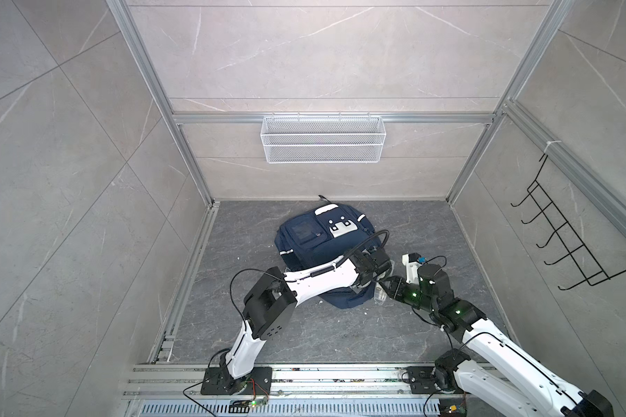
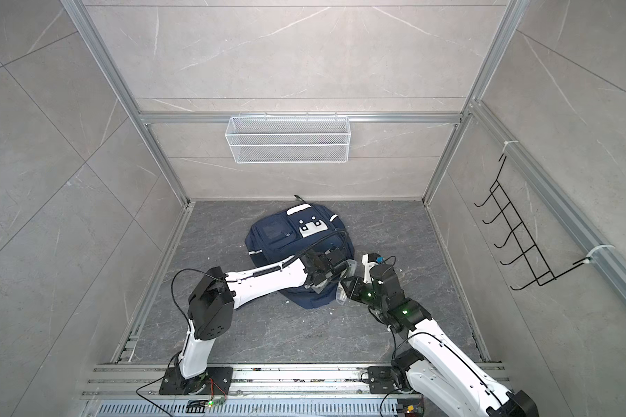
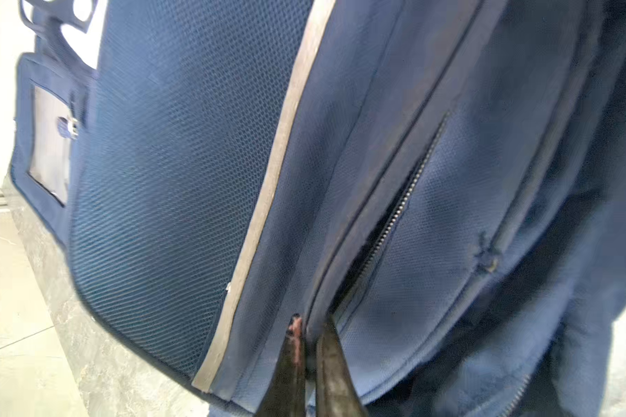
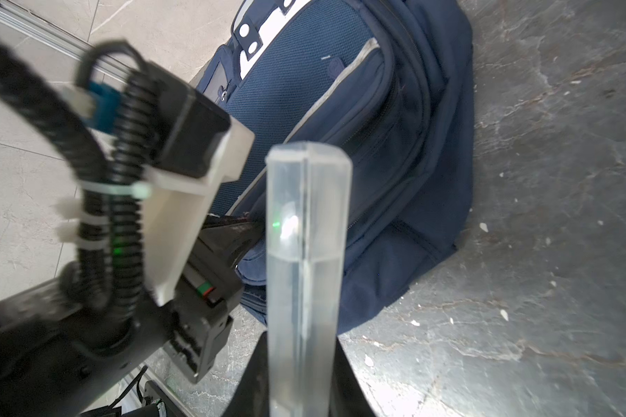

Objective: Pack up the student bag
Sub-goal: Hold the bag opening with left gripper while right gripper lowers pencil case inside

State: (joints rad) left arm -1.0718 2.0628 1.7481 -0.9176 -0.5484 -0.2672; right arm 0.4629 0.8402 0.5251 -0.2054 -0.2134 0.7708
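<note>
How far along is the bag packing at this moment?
Done: the bag has its zipper partly open. In hand: the left pincer is shut on the fabric edge beside it; the right pincer holds a clear case next to the bag. Left: the case is not yet inside, and the zipper needs closing.

A lab test cell: aluminium frame (image 1: 214, 118), tiled panels (image 1: 322, 54).

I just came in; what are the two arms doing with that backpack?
The left gripper is pinched shut on a fabric edge of the student bag, right beside its zipper. The right gripper holds a clear plastic box next to the bag, not yet inside it. The bag lies on the floor.
</note>
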